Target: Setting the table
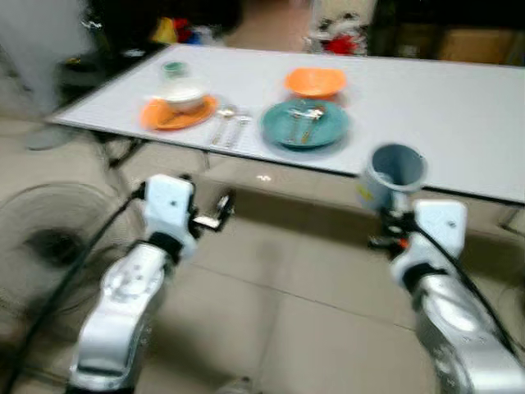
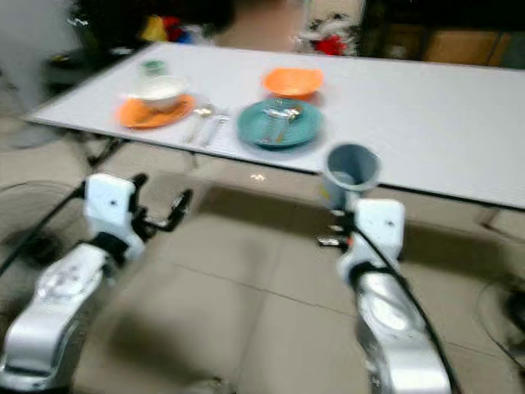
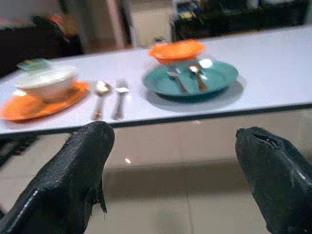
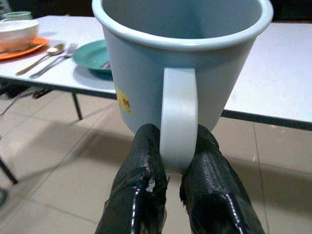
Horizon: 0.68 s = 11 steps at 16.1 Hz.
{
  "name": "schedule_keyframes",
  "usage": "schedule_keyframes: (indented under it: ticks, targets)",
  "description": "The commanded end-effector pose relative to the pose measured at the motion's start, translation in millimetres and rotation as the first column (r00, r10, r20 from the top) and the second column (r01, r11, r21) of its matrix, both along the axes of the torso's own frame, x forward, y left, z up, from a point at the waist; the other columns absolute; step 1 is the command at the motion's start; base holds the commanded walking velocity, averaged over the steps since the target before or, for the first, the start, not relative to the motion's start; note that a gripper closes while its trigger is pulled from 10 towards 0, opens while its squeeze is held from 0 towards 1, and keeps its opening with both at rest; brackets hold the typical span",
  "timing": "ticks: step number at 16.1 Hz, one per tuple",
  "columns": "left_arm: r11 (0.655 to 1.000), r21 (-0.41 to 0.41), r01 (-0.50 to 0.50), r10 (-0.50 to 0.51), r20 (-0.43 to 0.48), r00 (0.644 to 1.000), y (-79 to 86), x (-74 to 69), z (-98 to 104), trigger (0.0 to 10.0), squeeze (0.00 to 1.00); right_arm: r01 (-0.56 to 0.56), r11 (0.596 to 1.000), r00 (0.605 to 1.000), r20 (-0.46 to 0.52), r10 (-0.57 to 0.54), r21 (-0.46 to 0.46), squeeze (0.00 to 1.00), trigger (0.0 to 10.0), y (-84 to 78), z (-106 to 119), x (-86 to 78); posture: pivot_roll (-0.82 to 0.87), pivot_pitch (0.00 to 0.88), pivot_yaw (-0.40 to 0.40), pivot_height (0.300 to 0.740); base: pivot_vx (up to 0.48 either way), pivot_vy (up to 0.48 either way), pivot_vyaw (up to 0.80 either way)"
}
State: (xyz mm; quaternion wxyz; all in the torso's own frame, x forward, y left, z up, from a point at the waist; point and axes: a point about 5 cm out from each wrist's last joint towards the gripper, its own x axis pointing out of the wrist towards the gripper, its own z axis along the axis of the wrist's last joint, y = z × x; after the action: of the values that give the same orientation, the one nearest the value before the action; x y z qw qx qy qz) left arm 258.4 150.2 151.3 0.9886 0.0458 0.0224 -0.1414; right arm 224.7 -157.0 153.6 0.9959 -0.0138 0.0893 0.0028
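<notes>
My right gripper (image 4: 173, 168) is shut on the handle of a pale blue mug (image 1: 394, 174), held upright over the floor just short of the white table's (image 1: 459, 107) front edge. On the table lie a teal plate (image 1: 305, 123) with a fork and spoon on it, an orange bowl (image 1: 315, 81) behind it, an orange plate (image 1: 176, 113) with a white bowl (image 1: 182, 93) on it, and a spoon and fork (image 1: 228, 123) between the plates. A small green cup (image 1: 173, 69) stands behind the white bowl. My left gripper (image 3: 170, 165) is open and holds nothing, low in front of the table.
A floor fan (image 1: 49, 246) stands at my left on the tiled floor. Table legs (image 1: 123, 152) show under the left end. Dark furniture and coloured clutter (image 1: 176, 31) line the far side. The table's right half is bare.
</notes>
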Motion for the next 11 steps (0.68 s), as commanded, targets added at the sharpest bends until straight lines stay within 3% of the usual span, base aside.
schedule_keyframes:
  ticks: [1,5,11]
  targets:
    - [1.0,-0.008,0.013,-0.013,0.018,1.0,-3.3,1.4,4.8,10.0,0.15,0.011,1.0,1.0,0.016,-0.011,-0.011,0.0,10.0,-5.3,3.5,1.8,0.03,0.0,0.074,0.74,0.322,0.0,0.0]
    - [1.0,-0.012,0.009,-0.008,0.021,1.0,-3.4,2.6,5.2,10.0,0.15,-0.037,0.999,0.997,0.062,0.037,0.003,0.0,10.0,-2.7,13.6,9.4,0.03,0.0,0.075,0.74,0.338,0.0,0.0]
    - [1.0,-0.018,0.007,-0.006,0.026,1.0,-4.0,3.7,6.0,10.0,0.15,-0.108,0.994,0.993,0.053,0.108,-0.013,0.0,10.0,0.7,16.7,19.9,0.03,0.0,0.071,0.74,0.347,0.0,0.0]
